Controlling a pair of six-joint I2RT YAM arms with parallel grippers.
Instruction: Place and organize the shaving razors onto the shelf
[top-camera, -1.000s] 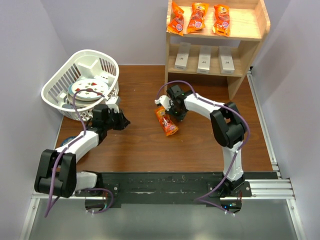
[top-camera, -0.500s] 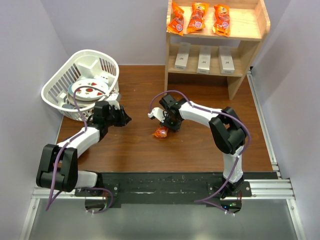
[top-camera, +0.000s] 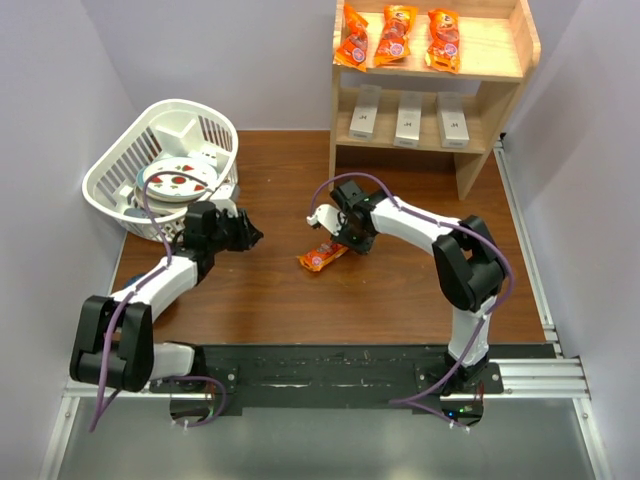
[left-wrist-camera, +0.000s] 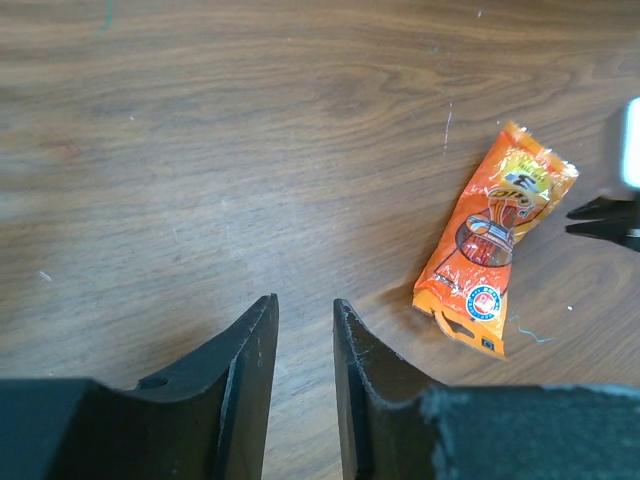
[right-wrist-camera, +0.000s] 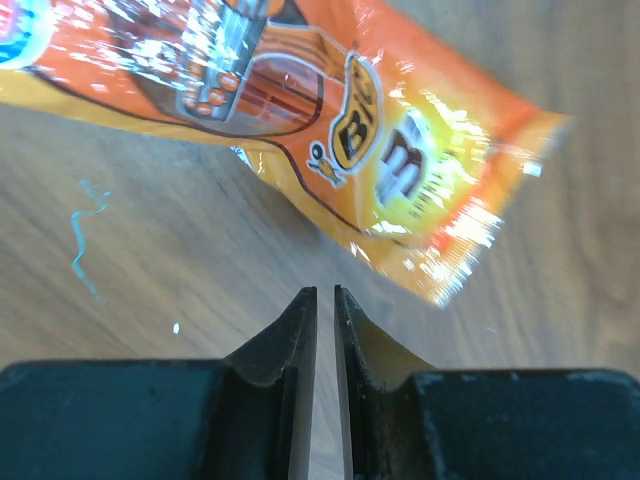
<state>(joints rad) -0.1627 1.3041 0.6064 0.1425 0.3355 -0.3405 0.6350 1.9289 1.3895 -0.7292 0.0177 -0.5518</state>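
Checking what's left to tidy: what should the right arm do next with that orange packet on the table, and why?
Probably open the right gripper and ease forward over the orange packet: its jaws are all but shut on nothing, and the packet lies loose on the table just ahead. The three other razor packets already sit on the shelf.

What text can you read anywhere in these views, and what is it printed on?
"3": large numeral on the orange packet lying on the table, right wrist view.
"Bi": apparently, in the logo beside that numeral; glare makes it uncertain.
Same packet, left wrist view: print too blurred to read.
White boxes on the shelf's lower level: one dark mark each, too small to read.
Three orange packets on the top level: print too small to read.
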